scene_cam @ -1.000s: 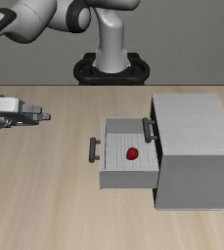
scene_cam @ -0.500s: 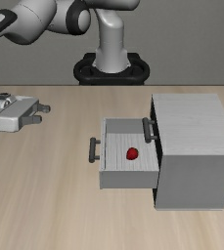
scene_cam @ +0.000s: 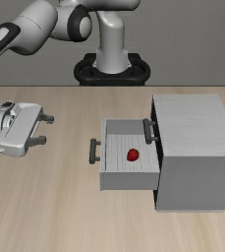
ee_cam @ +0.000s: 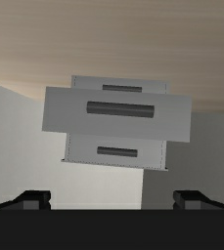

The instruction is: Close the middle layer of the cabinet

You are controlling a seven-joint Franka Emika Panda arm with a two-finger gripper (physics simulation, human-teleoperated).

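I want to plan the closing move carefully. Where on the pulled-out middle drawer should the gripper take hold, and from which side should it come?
Take the dark bar handle on the middle drawer's front panel, coming from the exterior view's left, where the open gripper is. The bar stands off the panel, so the fingers could probably close across its thin width.

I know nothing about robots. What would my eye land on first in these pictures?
Most likely the grey cabinet on the exterior view's right, with one drawer pulled out toward the exterior view's left and a small red object lying inside it. Next comes the robot's gripper, open and empty, hovering over the wooden table on the exterior view's left, apart from the drawer's handle.
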